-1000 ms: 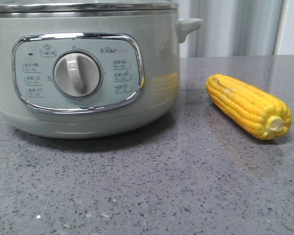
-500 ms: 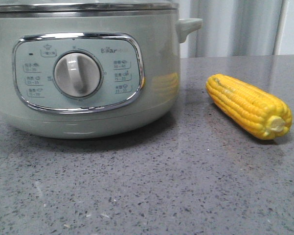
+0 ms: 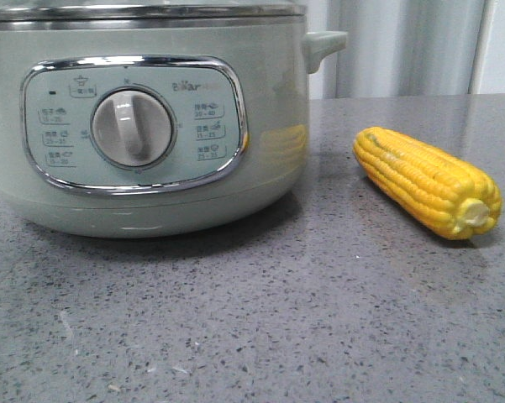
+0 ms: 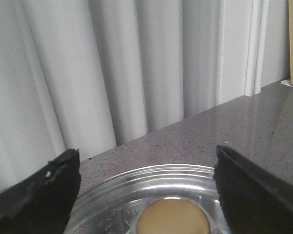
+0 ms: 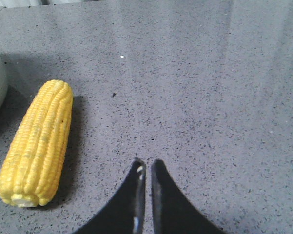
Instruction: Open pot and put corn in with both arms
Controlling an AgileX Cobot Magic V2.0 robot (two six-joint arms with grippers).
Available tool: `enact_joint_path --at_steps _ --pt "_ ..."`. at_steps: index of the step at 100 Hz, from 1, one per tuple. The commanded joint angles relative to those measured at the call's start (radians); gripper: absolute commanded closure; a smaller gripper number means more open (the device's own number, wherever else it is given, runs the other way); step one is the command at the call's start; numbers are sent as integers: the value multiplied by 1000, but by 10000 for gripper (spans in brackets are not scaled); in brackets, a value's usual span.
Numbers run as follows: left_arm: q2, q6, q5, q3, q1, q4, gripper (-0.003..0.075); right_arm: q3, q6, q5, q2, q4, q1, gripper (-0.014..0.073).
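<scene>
nothing moved; only left wrist shows pot (image 3: pixel 151 126) lid (image 4: pixel 151 195).

Left gripper (image 4: pixel 146 195) spread wide above glass lid (image 4: pixel 112 195); tan knob (image 4: pixel 173 222), seemingly nearer the right finger; curtain (image 4: pixel 112 68) behind.

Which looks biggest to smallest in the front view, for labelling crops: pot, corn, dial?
1. pot, cut off by the frame
2. corn
3. dial, though it sits nearer the camera

No visible change (front view).
</scene>
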Motion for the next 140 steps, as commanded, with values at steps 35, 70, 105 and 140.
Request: enact_joint_path --at_steps 35,70,105,140 --pt "87 -9 -111 -63 -10 -10 210 -25 -5 -83 14 7 -3 650" --pt "87 -9 -110 -63 -10 -10 435 -25 -5 -83 14 7 -3 650" --pt "87 -9 -115 -63 -10 -10 678 -25 -5 -83 14 7 -3 650" --pt "46 -9 -171 -63 -10 -10 680 -25 -5 -86 14 7 -3 650"
